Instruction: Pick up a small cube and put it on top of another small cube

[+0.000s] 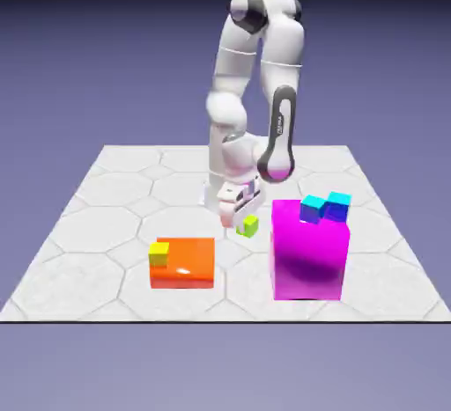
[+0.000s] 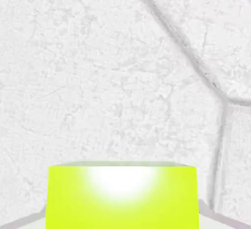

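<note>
Hand view: gripper (image 1: 241,223) clamped on lime cube (image 2: 122,198), which fills the space between the tips. Exterior view puts it mid-table, between orange block (image 1: 195,264) and magenta block (image 1: 306,255); can't tell if it's off the table. Main risk, my read: slip on the lift if the pads have only a shallow or off-centre bite; they're hidden, so can't confirm. Goal is ambiguous: 3 other small cubes, yellow cube (image 1: 158,254) by orange's left end, plus 2 blue cubes (image 1: 313,209) (image 1: 338,207) at magenta's top. Wrong pick = wrong stack. Going for blue, a low carry could clip magenta, and the close neighbour could get nudged by a finger. Going for yellow, orange is the snag. Any tilt or early release at set-down and lime slides off.
</note>
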